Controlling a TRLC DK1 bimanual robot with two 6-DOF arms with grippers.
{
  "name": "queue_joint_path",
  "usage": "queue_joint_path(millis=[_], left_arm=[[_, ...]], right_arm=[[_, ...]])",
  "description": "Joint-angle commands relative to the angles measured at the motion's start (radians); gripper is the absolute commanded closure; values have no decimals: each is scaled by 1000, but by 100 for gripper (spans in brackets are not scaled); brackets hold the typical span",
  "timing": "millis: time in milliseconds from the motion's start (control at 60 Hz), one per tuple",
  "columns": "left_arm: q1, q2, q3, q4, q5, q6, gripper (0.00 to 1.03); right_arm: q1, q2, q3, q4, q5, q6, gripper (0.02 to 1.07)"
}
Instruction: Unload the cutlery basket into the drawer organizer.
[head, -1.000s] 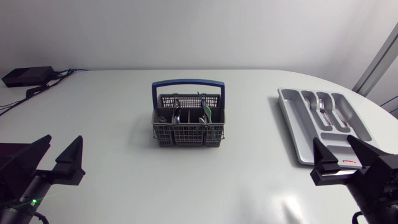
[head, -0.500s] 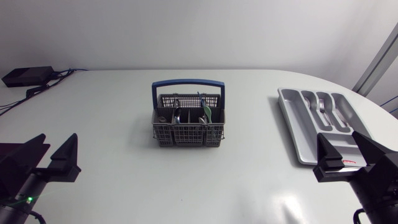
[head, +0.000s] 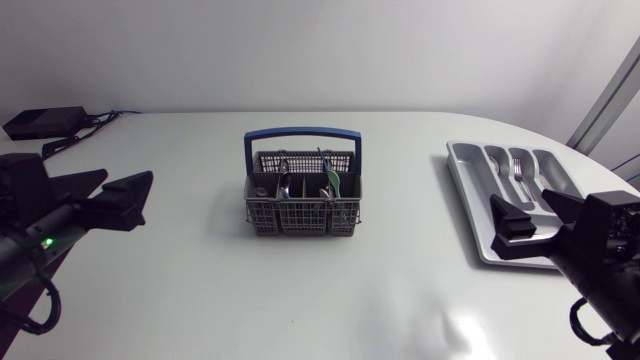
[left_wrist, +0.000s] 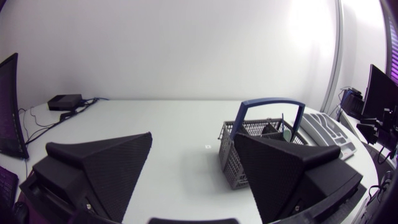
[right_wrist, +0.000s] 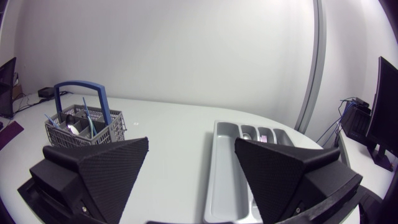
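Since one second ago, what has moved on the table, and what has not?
Both arms advanced: the left gripper towards the cutlery basket, the right gripper towards the near end of the drawer organizer. Both are open, holding nothing. The basket, the organizer and the fork in it stayed put.

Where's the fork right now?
Head view: the fork lies in a slot of the grey tray on the table's right side, far from the basket.

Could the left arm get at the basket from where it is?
Probably yes: the left pincer is open, and only bare table lies between it and the basket.
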Motion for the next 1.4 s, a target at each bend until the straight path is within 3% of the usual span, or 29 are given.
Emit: queue_joint_path(millis=[0, 217, 267, 383, 483, 733, 917, 1150, 1383], left_arm=[[-28, 113, 73, -20, -3, -13, 12], [-123, 348, 214, -132, -3, 154, 12], [-132, 406, 248, -153, 23, 260, 12], [-150, 503, 286, -172, 73, 317, 11], [-150, 592, 306, -138, 198, 378, 8], [-209, 710, 283, 87, 227, 430, 9], [-262, 744, 276, 170, 267, 450, 12], [-276, 833, 263, 310, 339, 469, 30], [-265, 898, 282, 376, 386, 499, 52]], right_arm=[[9, 85, 47, 8, 11, 4, 7], [69, 211, 120, -104, 13, 2, 7], [89, 228, 145, -150, 13, -10, 7], [124, 308, 218, -248, 7, -47, 7], [147, 380, 278, -334, -30, -71, 7], [259, 467, 364, -475, -38, -217, 9], [326, 412, 284, -383, -87, -312, 9], [339, 496, 307, -382, -101, -311, 9], [340, 541, 309, -363, -101, -311, 9]])
